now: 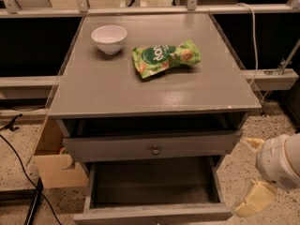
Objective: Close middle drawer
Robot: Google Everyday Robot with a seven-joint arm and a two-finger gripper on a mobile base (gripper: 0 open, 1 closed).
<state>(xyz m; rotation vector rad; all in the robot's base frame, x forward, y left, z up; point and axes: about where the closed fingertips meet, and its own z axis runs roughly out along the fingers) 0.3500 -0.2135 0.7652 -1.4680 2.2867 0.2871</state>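
One arm [282,165] comes into view at the lower right edge as a rounded white housing low beside the desk [117,95]. The hand [254,197] hangs beneath it, cream-coloured and angled down and to the left. It sits just beside the right front corner of the middle drawer [140,213]. Contact between the two cannot be made out, and the hand is wide open. Nothing can be seen in its grasp.

The middle drawer is pulled far out toward the camera. Its bare grey inside is in full view and its front panel lies along the bottom edge of the view. Above it, the upper drawer [112,148] stands a little way out from the desk frame, with a small round knob [155,150] at its centre and a dark gap above it.

On the desk top, a white bowl [108,38] stands upright toward the back left. A green snack bag [166,57] lies flat just to its right, apart from the bowl.

A cardboard box [56,168] stands on the speckled floor [14,172] against the desk's left side, and a black cable [18,161] runs across the floor near it. A white cord [253,36] hangs down behind the desk's right edge.
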